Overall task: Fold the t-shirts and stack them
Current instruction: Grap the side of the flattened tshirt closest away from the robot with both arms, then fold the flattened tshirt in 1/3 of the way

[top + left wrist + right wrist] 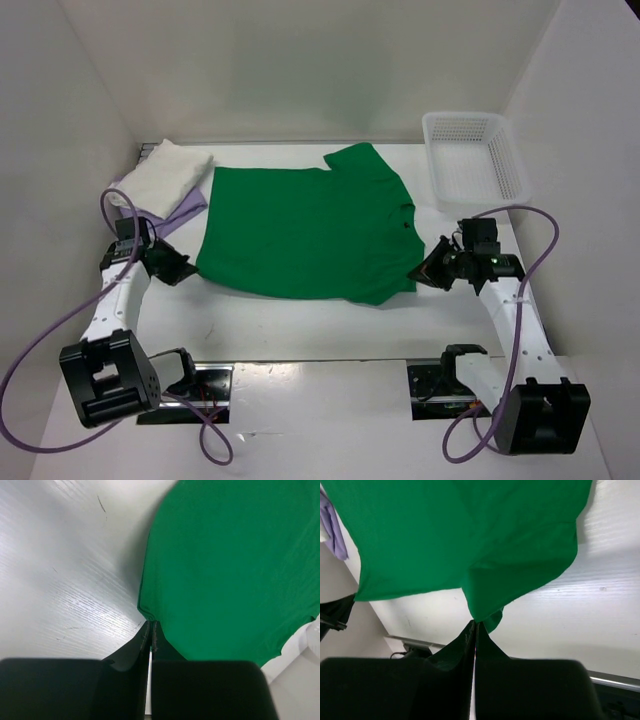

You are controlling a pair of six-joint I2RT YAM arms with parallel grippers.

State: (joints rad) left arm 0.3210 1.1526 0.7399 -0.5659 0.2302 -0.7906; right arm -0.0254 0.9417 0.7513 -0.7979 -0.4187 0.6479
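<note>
– Two grips are being logged. The left gripper (190, 268) is pinching the near hem corner of the green t-shirt (300, 235), jaws pressed together on the cloth. The right gripper (425, 272) is doing likewise at the near sleeve.
– Where is the garment lying?
– It is lying spread out mid-table (330, 335), between the basket (512, 170) at the far right and the cream t-shirt (170, 170), which is resting on the lavender t-shirt (192, 208) at the far left.
– Risks?
– Both grips are taking only a thin edge, in my judgement. If the arms are lifting unevenly or pulling apart, a corner is liable to slip free, leaving the fold skewed or bunched. A wide sweep is also risking a brush against the stacked pair.
– Orientation?
– The collar is pointing right, the hem left. The long axis is running side to side across the table.
</note>
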